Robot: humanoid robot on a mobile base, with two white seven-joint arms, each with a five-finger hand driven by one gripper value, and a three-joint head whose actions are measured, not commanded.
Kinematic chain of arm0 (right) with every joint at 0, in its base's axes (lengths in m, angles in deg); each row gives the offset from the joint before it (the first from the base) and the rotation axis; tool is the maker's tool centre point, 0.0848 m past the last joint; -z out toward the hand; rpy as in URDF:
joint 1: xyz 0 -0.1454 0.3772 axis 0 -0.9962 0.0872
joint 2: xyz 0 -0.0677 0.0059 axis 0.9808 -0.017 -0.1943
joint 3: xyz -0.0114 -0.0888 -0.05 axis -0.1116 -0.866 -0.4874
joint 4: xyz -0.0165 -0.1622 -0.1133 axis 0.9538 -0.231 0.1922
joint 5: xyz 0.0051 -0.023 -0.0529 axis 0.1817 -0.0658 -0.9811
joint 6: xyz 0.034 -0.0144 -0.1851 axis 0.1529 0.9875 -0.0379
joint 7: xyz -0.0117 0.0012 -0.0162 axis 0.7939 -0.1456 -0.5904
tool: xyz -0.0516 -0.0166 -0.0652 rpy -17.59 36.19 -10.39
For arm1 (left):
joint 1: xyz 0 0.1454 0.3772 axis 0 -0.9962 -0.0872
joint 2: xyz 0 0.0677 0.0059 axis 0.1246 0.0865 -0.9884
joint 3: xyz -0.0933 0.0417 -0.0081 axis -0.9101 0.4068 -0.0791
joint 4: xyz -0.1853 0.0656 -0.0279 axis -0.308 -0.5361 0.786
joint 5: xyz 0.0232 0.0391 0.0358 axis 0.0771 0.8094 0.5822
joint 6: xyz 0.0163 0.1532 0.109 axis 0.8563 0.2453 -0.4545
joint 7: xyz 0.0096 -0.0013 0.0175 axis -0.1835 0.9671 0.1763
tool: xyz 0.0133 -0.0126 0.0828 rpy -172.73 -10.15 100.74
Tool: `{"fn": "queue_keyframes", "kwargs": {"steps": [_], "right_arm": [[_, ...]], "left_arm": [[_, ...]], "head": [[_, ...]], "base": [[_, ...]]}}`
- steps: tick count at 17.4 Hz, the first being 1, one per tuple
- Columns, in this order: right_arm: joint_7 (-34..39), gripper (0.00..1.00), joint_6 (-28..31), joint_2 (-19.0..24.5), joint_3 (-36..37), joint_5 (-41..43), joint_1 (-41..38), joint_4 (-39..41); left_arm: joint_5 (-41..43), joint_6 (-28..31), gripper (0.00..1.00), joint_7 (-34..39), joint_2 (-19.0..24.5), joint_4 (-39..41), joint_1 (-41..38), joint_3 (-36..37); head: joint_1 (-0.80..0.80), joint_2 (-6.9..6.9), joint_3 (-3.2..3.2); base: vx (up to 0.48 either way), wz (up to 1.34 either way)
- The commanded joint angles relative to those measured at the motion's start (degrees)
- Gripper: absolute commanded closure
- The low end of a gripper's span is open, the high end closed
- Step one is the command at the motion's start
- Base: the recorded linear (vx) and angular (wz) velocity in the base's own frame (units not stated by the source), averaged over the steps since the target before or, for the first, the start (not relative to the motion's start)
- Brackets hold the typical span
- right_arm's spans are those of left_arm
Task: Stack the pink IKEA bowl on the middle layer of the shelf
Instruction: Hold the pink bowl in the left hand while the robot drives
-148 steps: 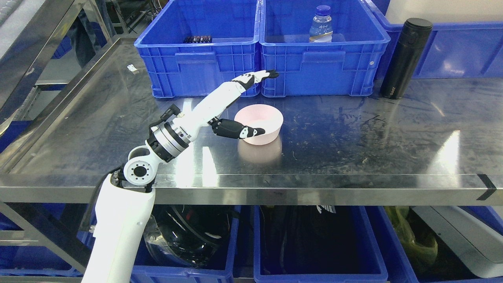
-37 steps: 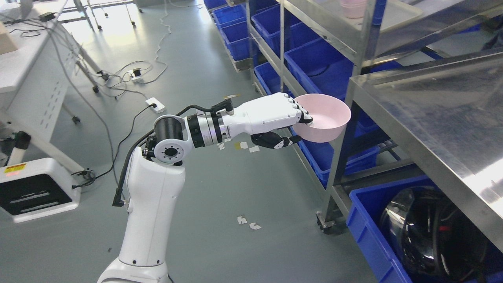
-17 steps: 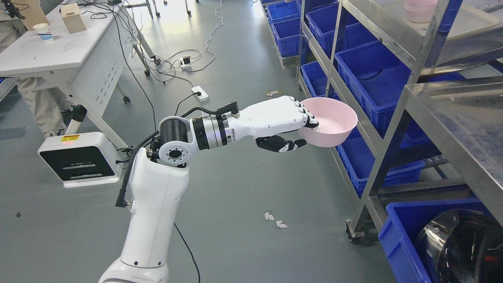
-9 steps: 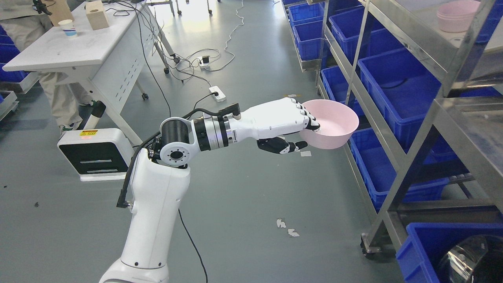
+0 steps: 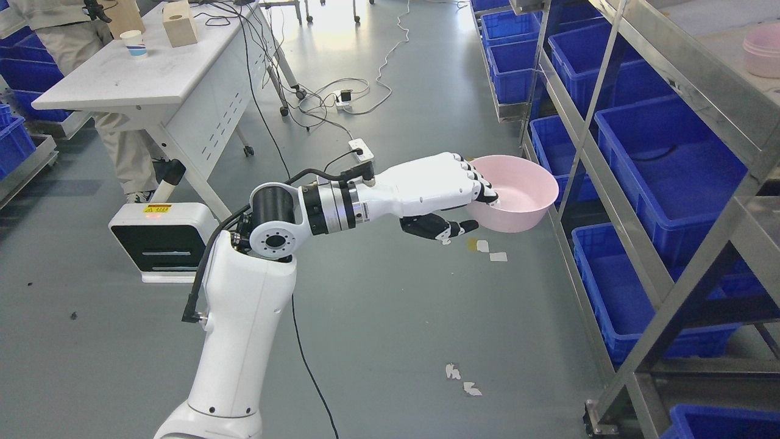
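Left hand (image 5: 448, 195) grips pink bowl (image 5: 518, 193) at its rim, fingers inside, thumb beneath. Bowl is upright, above floor (image 5: 378, 317), beside shelf (image 5: 664, 79).

You are looking into a lab or storeroom workshop. Steel shelving (image 5: 646, 79) runs along the right, its lower levels lined with blue plastic bins (image 5: 664, 152). The grey floor (image 5: 378, 317) carries loose cables and a power strip (image 5: 361, 148), and a white desk (image 5: 152, 73) stands at the upper left, with a person behind it.
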Motion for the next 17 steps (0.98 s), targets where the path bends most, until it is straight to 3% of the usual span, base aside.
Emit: {"fn": "queue_keyframes", "kwargs": {"steps": [1, 17], "right_arm": [[-0.03, 0.0, -0.05, -1.0, 0.0, 0.0, -0.27, 1.0], [-0.03, 0.0, -0.05, -1.0, 0.0, 0.0, -0.27, 1.0]], "left_arm": [[0.0, -0.02, 0.99, 0.09, 1.0, 0.08, 0.07, -0.07], [-0.09, -0.11, 0.99, 0.79, 1.0, 0.17, 0.07, 0.72]], "head": [[0.0, 0.0, 0.0], [0.0, 0.0, 0.0]], "base": [[0.222, 0.11], [0.219, 0.0]]}}
